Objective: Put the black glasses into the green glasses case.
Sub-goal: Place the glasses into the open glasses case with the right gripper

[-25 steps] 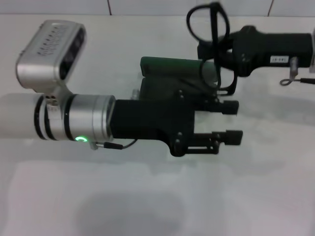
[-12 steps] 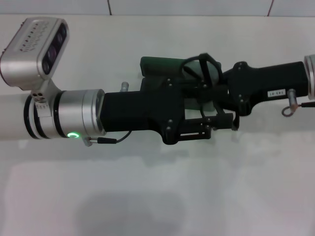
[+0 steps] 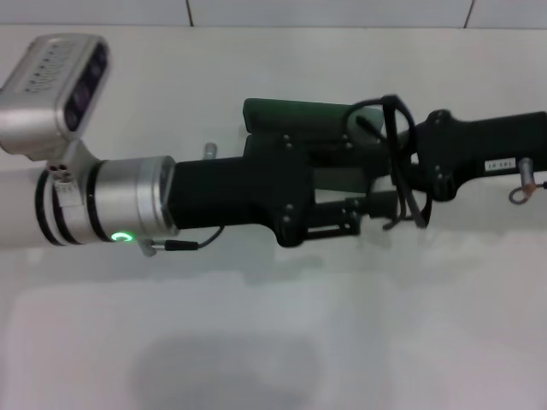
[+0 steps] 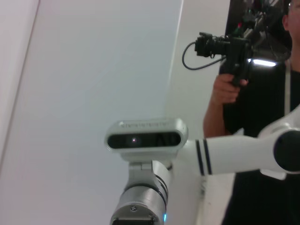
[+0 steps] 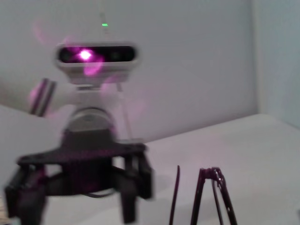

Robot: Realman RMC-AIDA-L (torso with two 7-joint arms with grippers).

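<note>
Your right gripper [image 3: 408,184] clenches the black glasses [image 3: 395,158] just right of the green glasses case [image 3: 295,115], which runs left-right; the left gripper [image 3: 367,192] covers it, state unclear.

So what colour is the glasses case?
Dark green glasses case, clearest in the head view.

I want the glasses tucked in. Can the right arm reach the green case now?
Probably yes: the right claw holds the thin black wire glasses beside the dark green oblong case, though the left claw crowds it.
</note>
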